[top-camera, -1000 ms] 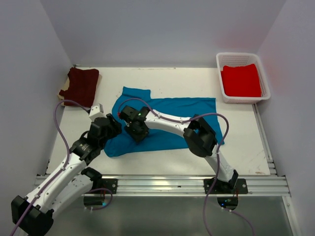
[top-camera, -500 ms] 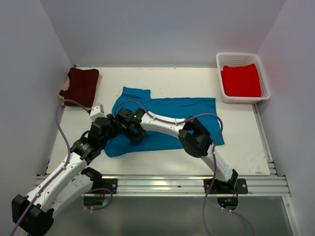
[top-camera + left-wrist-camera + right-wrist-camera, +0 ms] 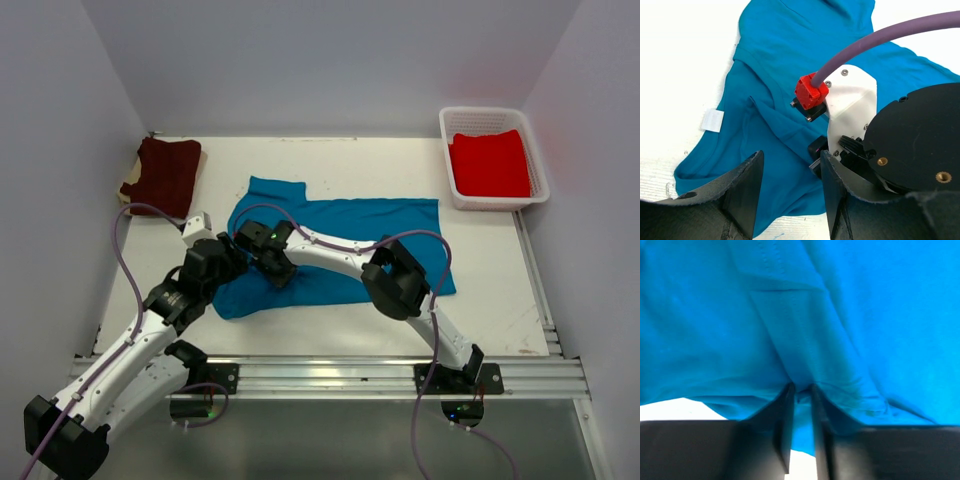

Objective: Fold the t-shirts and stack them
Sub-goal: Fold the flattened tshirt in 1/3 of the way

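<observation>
On the white desk [image 3: 380, 165] the teal-blue t-shirt [image 3: 360, 235] lies spread out near the middle, its long side running from left to right. One sleeve points toward the far wall, and the left part is somewhat wrinkled. The right arm reaches across the shirt to that left part, and the right end effector [image 3: 800, 390] stands low on the cloth there. Its two fingers are narrow, close together, and a small raised ridge of the teal cloth sits pinched between them. The left end effector [image 3: 791, 160] hangs just beside it, over the left edge of the same shirt. Its fingers are set apart with a clear gap, and I see nothing held between them, only the cloth below. The two end effectors are very near each other, but I cannot tell if they touch. A purple cable [image 3: 880, 45] curves from the right wrist above the shirt. A small white tag [image 3: 713, 120] shows at the shirt's edge. The dark maroon t-shirt [image 3: 165, 175] lies folded in the far left corner of the desk, well apart from the teal one. The bright red t-shirt [image 3: 488, 165] lies inside the white mesh basket [image 3: 490, 113] at the far right corner.
</observation>
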Controlling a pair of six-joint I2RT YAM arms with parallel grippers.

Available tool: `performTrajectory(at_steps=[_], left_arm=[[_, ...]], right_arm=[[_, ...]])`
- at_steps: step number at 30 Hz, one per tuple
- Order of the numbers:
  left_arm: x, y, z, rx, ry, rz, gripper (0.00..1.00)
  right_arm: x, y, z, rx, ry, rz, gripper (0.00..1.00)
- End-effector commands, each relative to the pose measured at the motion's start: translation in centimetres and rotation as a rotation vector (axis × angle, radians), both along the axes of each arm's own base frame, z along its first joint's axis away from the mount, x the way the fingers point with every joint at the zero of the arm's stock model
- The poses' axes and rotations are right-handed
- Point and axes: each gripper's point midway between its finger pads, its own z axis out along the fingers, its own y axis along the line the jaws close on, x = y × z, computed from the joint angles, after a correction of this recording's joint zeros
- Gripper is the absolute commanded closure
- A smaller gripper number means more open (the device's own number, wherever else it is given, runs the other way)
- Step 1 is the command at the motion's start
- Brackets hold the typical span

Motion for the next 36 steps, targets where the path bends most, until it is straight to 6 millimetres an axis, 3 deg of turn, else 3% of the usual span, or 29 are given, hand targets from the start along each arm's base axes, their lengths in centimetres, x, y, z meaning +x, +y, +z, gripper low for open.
performTrajectory(at_steps=[1, 4, 11, 18, 25, 30, 31, 32, 33, 36], left_arm=[[0.3, 0.1, 0.0, -0.016, -0.013, 0.023, 0.47], [0.2, 0.2, -0.1, -0.013, -0.008, 0.021, 0.48], [0.1, 0.2, -0.3, -0.009, -0.002, 0.019, 0.48], [0.0, 0.2, -0.5, -0.007, 0.003, 0.014, 0.48], [-0.1, 0.1, -0.6, -0.004, 0.012, 0.007, 0.48], [0.0, -0.1, -0.8, -0.002, 0.017, 0.0, 0.48], [0.0, -0.1, -0.9, 0.0, 0.02, -0.002, 0.48], [0.0, -0.2, -0.9, -0.001, 0.023, -0.006, 0.48], [0.0, -0.2, -1.0, -0.001, 0.025, -0.008, 0.48], [0.1, -0.5, -1.3, 0.0, 0.035, -0.02, 0.48]], right_arm=[[1.4, -0.3, 1.9, 0.004, -0.047, -0.005, 0.86], [1.6, -0.4, 1.8, 0.004, -0.044, -0.009, 1.0], [1.6, -0.1, 3.0, 0.039, -0.045, -0.008, 1.0], [1.7, 0.7, 6.3, 0.144, -0.037, -0.005, 1.0], [5.7, -1.4, 7.5, 0.192, -0.042, -0.102, 1.0], [8.4, -2.6, 6.1, 0.184, -0.033, -0.152, 1.0], [8.9, -2.8, 5.7, 0.182, -0.03, -0.16, 0.97], [9.4, -2.8, 4.7, 0.176, -0.024, -0.164, 0.8], [9.7, -2.8, 4.3, 0.17, -0.021, -0.166, 0.73], [10.6, -3.3, 2.7, 0.151, -0.008, -0.199, 0.63]])
